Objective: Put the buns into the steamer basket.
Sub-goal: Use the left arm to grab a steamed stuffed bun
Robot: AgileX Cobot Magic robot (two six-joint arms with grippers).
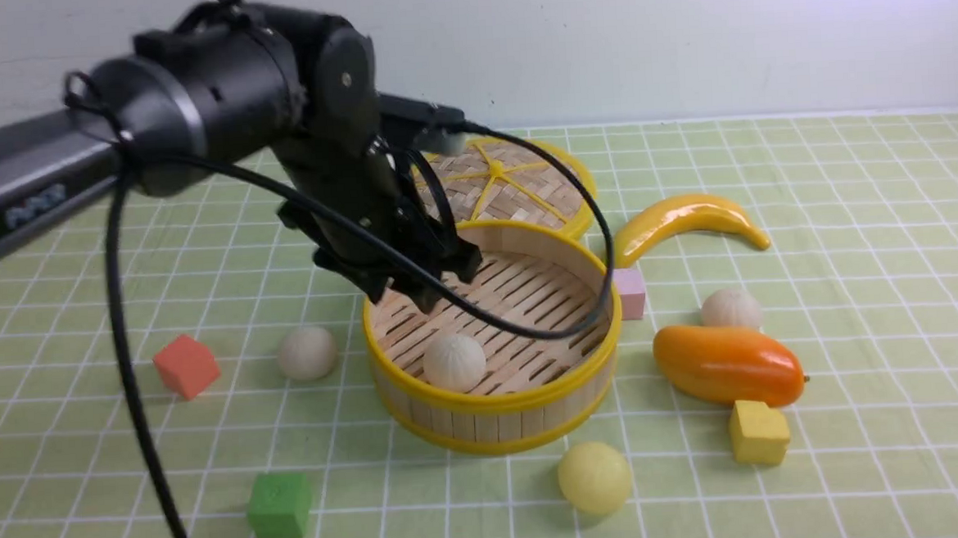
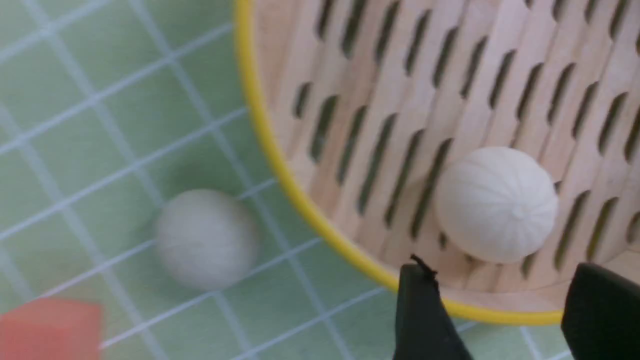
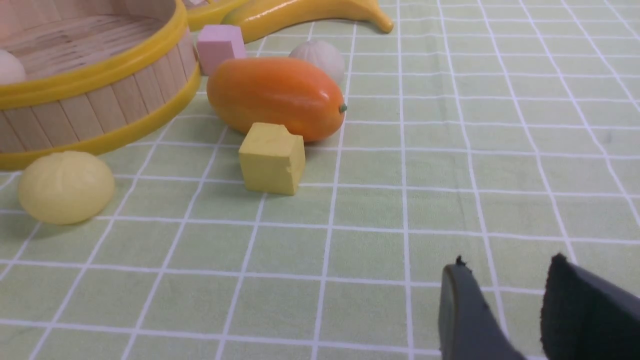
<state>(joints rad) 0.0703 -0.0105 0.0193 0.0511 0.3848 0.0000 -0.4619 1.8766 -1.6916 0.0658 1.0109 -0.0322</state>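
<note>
Hovering near the centre of the front view with left claw [image 2: 500,300] spread wide, empty; right claw [image 3: 505,280] parted, empty.

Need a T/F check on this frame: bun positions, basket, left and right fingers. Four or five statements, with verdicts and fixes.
1. One off-white bun sits in the steamer basket. True.
2. The pale yellow bun is inside the basket. False: it is on the tablecloth, outside the basket.
3. The left gripper's fingers are apart, holding nothing. True.
4. The woven lid covers the basket. False: it lies behind, leaving the basket uncovered.
5. The right gripper's fingers hold the yellow cube. False: the cube stands on the tablecloth, away from them.
</note>
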